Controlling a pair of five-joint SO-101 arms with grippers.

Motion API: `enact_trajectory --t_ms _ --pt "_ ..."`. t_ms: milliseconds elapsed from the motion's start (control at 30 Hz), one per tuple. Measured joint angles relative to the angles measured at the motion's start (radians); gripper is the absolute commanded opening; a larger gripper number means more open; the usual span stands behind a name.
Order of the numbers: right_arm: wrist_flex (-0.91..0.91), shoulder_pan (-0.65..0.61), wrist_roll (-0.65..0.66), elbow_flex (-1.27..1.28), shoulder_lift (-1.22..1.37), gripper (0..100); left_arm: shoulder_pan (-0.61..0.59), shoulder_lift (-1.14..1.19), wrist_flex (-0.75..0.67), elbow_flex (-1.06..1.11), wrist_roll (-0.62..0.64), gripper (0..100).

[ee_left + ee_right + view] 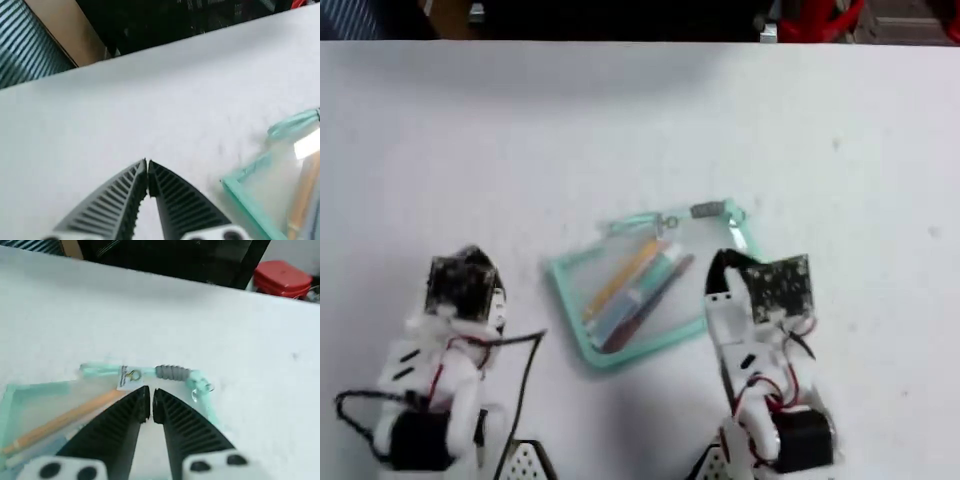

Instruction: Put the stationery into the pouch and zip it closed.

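Right wrist view: right tool (148, 405) pressed together near the zipper pull (132, 375); left tool (148, 175), also pressed together, pins nothing, so pulling may drag the pouch (50, 397).

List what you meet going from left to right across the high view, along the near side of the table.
left arm → pouch, lying flat with the stationery inside → right arm
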Motion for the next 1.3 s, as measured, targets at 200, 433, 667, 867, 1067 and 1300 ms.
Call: enact_trajectory --t_ms 200,433,667,867,1067,1300 --pt "-0.008 -0.017 0.0 0.094 -0.002 1.7 0.002 0.002 -0.041 0.181 -0.054 2" --pt "-0.008 0.035 0.138 0.278 0.0 1.8 0.002 0.008 -0.017 0.301 -0.075 3" --pt "0.074 0.064 0.169 0.325 0.002 1.8 0.002 0.012 0.08 0.304 -0.071 3" --pt "0.221 0.048 0.169 0.325 0.002 1.7 0.002 0.009 0.161 0.305 -0.063 2" --pt "0.229 0.034 0.169 0.325 0.002 1.7 -0.087 0.009 0.163 0.305 -0.063 3" --pt "0.229 0.037 0.169 0.325 0.002 1.7 -0.107 0.009 0.163 0.305 -0.063 3"
